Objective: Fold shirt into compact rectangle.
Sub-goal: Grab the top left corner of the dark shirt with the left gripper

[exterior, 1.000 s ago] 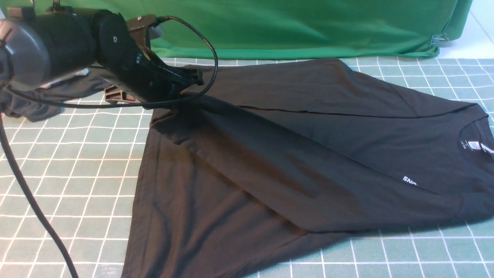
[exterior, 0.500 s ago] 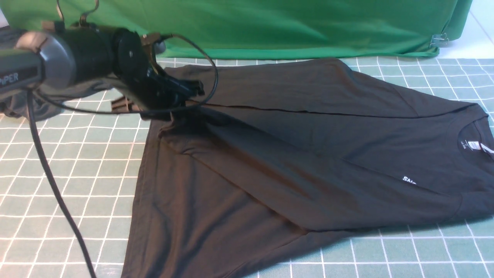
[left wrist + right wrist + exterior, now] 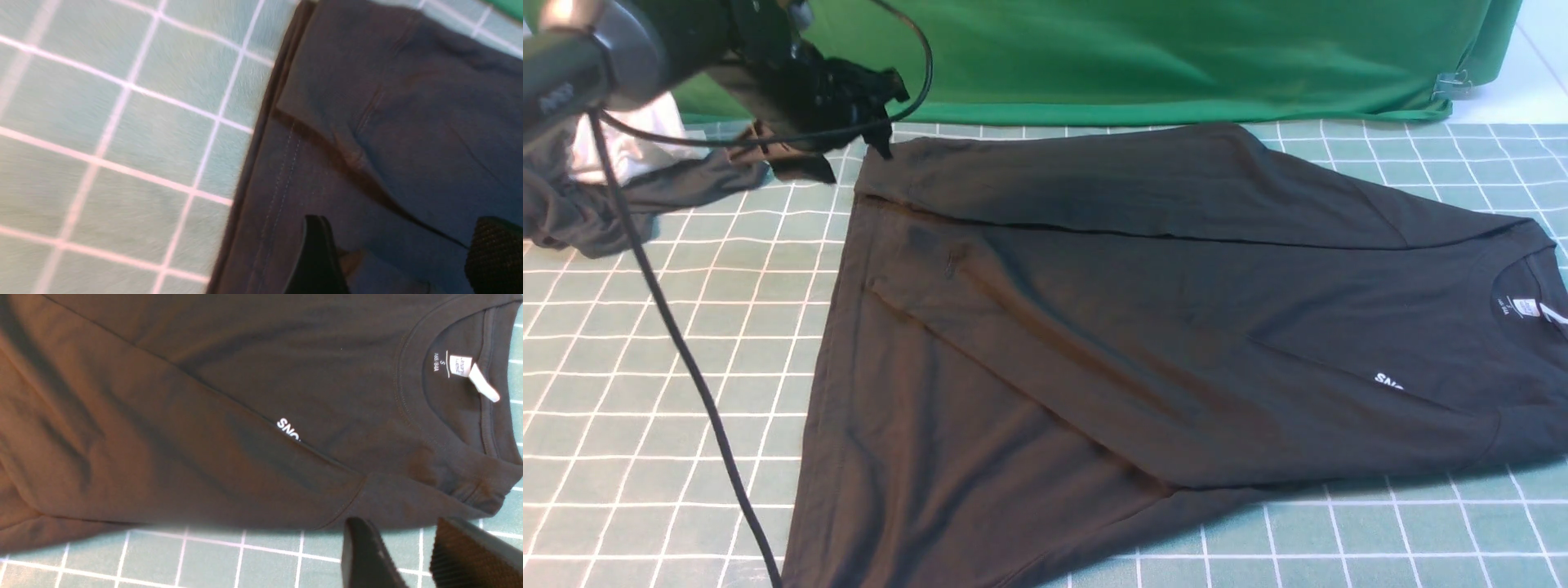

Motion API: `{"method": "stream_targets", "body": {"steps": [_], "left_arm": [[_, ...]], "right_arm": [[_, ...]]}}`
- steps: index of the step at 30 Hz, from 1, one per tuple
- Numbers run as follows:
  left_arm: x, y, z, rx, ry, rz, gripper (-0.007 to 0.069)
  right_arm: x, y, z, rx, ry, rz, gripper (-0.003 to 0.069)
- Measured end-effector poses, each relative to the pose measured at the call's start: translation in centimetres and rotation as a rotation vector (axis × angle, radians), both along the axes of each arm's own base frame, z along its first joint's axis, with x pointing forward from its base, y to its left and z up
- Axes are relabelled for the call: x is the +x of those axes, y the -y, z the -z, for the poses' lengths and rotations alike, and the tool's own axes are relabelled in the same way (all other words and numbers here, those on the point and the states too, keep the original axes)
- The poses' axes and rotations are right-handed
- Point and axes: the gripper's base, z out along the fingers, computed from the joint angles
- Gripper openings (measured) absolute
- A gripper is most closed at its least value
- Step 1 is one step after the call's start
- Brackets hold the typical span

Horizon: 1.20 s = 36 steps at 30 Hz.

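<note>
You have bare worktop (image 3: pixel 645 392) along the near left; one black shirt (image 3: pixel 1143 343) lies spread across the middle, collar to the right; its print (image 3: pixel 288 428) reads "SNO", its neck label (image 3: pixel 461 366) "S"; your right gripper (image 3: pixel 400 522) hangs parted and empty just off its shoulder edge; far left, your left gripper (image 3: pixel 886 114) hovers spread, holding nothing, near one grey garment (image 3: pixel 596 212).

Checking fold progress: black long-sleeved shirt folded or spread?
Partly folded: the black long-sleeved shirt has both sides laid over its middle, bottom flared; no rectangle.

Black cloth shirt (image 3: pixel 388 122) with double-stitched hem lying on pale green white-gridded worktop (image 3: pixel 122 143)
The left hand (image 3: pixel 402 222) hangs over the cloth near that hem, its black fingers (image 3: pixel 316 253) spread wide apart
</note>
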Motion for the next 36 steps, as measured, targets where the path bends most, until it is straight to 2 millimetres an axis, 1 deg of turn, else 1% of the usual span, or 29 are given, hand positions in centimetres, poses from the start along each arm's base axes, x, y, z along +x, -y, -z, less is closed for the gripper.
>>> {"method": "stream_targets", "body": {"steps": [2, 3, 6, 7, 9, 11, 13, 16, 22, 24, 27, 34, 36], "left_arm": [[0.3, 0.1, 0.7, -0.031, -0.010, -0.009, 0.0434], [0.7, 0.2, 1.7, -0.078, -0.028, -0.019, 0.0430], [1.3, 0.6, 4.2, -0.143, -0.051, -0.033, 0.0415], [1.4, 0.7, 4.3, -0.147, -0.051, -0.034, 0.0414], [1.8, 0.9, 5.7, -0.189, -0.049, -0.056, 0.0394], [2.2, 0.9, 6.4, -0.198, -0.030, -0.068, 0.0380], [2.6, 0.8, 6.6, -0.202, 0.004, -0.083, 0.0366], [2.9, 0.7, 6.3, -0.201, 0.049, -0.095, 0.0351], [3.5, 0.5, 6.1, -0.194, 0.121, -0.118, 0.0347], [3.6, 0.5, 6.3, -0.194, 0.126, -0.122, 0.0347], [3.7, 0.5, 7.5, -0.195, 0.103, -0.125, 0.0346], [3.9, 0.5, 7.6, -0.196, 0.109, -0.126, 0.0343], [3.9, 0.5, 7.6, -0.188, 0.113, -0.112, 0.0308]], "right_arm": [[0.0, 0.0, 0.0, 0.000, 0.002, 0.000, 0.0237], [0.0, 0.0, 0.0, 0.000, 0.004, 0.001, 0.0237], [0.1, 0.0, -0.1, 0.000, 0.012, 0.003, 0.0237], [0.1, 0.0, -0.1, 0.000, 0.012, 0.003, 0.0237], [0.1, 0.0, -0.1, 0.000, 0.016, 0.004, 0.0237], [0.1, 0.0, -0.1, 0.000, 0.017, 0.004, 0.0237], [0.1, 0.0, -0.1, 0.000, 0.017, 0.004, 0.0237], [0.2, 0.0, -0.1, 0.000, 0.023, 0.006, 0.0237], [0.4, 0.1, -0.4, -0.001, 0.062, 0.014, 0.0237], [0.5, 0.1, -0.4, -0.001, 0.065, 0.015, 0.0237], [0.5, 0.1, -0.4, -0.001, 0.068, 0.015, 0.0237], [0.5, 0.1, -0.4, -0.001, 0.068, 0.015, 0.0237], [0.5, 0.1, -0.4, 0.000, 0.068, 0.016, 0.0237]]}}
